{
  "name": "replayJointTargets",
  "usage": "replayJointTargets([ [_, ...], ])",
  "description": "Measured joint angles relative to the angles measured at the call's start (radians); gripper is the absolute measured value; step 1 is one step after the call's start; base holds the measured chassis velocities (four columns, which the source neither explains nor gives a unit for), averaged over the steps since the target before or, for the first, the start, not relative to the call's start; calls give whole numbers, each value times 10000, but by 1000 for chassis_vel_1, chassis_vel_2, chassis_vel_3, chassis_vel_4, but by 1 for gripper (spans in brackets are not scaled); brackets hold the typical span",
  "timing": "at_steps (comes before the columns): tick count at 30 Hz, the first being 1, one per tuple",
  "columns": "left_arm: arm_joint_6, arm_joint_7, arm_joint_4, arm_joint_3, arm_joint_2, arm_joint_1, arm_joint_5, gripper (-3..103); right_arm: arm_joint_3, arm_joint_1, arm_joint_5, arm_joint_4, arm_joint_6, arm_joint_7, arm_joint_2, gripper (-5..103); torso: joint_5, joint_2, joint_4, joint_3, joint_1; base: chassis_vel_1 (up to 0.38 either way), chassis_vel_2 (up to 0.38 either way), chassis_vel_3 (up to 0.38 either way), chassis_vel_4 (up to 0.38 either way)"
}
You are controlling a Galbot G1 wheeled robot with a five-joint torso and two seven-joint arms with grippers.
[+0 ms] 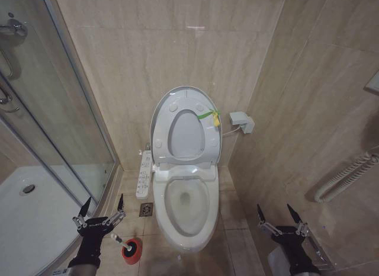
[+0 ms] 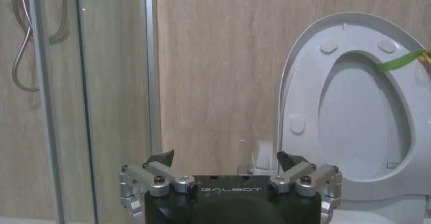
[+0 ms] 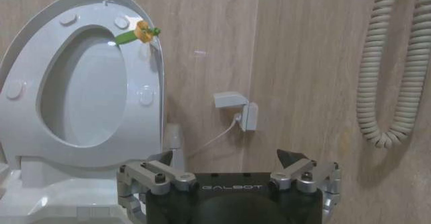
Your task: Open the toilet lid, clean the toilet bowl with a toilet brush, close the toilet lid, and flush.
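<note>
The toilet lid [image 1: 186, 134] stands upright against the wall with the ring seat raised in front of it, and a green-and-yellow tag [image 1: 210, 116] hangs on the edge. Below it the white toilet bowl [image 1: 186, 205] lies uncovered, with water at its bottom. The toilet brush [image 1: 131, 249] sits in its red holder on the floor left of the bowl. My left gripper [image 1: 104, 200] is open just left of and above the brush, holding nothing. My right gripper [image 1: 274, 209] is open and empty on the bowl's right. The left wrist view has the left gripper [image 2: 224, 157] facing the wall left of the raised lid [image 2: 364, 113]. The right wrist view has the right gripper [image 3: 224, 156] facing the wall right of the lid [image 3: 88, 93].
A glass shower enclosure [image 1: 35, 110] and its white tray [image 1: 29, 211] close off the left. The side control panel [image 1: 143, 174] and a floor drain [image 1: 145, 209] lie beside the bowl. A wall box with a cable [image 1: 241, 121] and a coiled hose [image 1: 346, 175] are on the right wall.
</note>
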Motion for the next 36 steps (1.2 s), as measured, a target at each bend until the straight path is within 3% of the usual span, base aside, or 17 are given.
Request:
replayJointTargets([
  [36, 15, 0, 0, -4, 0, 0, -5, 99, 0, 0, 0, 0, 0, 0, 0, 100, 0, -1, 0, -1, 0, 0, 0, 0, 0],
])
